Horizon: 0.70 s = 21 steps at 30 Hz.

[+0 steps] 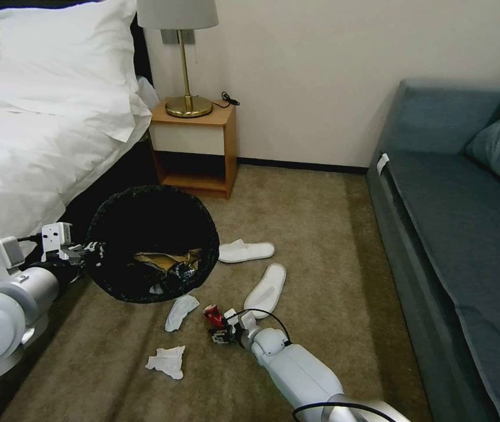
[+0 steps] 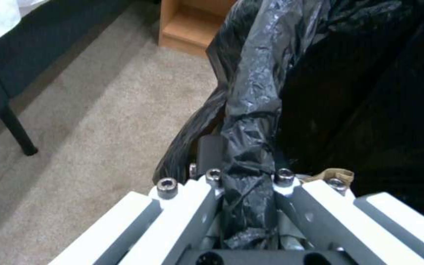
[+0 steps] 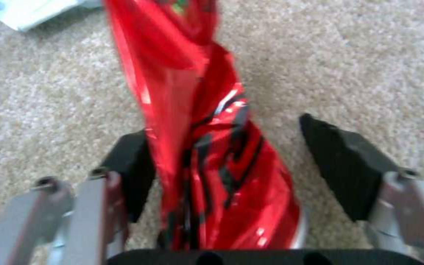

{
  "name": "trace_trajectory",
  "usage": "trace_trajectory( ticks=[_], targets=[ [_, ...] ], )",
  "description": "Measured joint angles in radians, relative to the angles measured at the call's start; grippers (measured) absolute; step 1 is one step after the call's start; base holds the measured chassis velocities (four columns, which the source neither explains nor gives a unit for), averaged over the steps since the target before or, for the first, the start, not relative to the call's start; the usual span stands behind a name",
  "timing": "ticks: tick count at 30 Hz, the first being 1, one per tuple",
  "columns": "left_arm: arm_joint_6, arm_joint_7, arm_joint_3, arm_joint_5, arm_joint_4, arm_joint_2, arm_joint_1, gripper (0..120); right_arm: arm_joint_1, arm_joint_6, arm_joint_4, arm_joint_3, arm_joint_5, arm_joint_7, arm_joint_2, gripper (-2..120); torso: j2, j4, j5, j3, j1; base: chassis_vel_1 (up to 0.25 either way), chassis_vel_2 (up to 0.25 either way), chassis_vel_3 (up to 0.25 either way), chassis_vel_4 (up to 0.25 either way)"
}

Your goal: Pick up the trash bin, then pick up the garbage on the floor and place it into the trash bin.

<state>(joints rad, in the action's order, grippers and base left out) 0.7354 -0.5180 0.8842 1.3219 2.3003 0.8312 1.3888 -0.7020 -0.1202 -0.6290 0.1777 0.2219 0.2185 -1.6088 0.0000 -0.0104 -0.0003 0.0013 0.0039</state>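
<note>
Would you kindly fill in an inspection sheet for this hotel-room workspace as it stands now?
Surface: beige carpet floor, littered.
Job's things: round bin lined with crinkled black plastic bag, held off the floor, brown paper inside; crushed red can.
Clutter: two crumpled white tissues; two flat white slippers.
Grippers: left pincer clamped on bin's rim; right pincer open around the can, one pad touching.
Cables: black cable looped on right wrist; black cord on nightstand.
Surroundings: white bed, wooden nightstand, brass lamp, blue-grey sofa.
</note>
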Motion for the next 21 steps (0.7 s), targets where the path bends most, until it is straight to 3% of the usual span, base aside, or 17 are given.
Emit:
trace_trajectory(
  ticks=[7, 21],
  targets=[
    [0.000, 0.000, -0.001, 0.000, 0.001, 0.000, -0.002, 2, -0.002, 0.000, -0.010, -0.006, 0.000, 0.000, 0.001, 44, 0.000, 0.0003, 0.0003, 0.000, 0.000, 0.000, 0.000, 0.000, 0.000],
    [0.000, -0.001, -0.001, -0.001, 0.001, 0.000, -0.002, 2, -0.033, 0.001, -0.099, -0.010, -0.004, -0.009, 0.025, 44, 0.000, 0.0011, 0.0005, 0.001, 0.000, 0.000, 0.000, 0.000, 0.000]
  ],
)
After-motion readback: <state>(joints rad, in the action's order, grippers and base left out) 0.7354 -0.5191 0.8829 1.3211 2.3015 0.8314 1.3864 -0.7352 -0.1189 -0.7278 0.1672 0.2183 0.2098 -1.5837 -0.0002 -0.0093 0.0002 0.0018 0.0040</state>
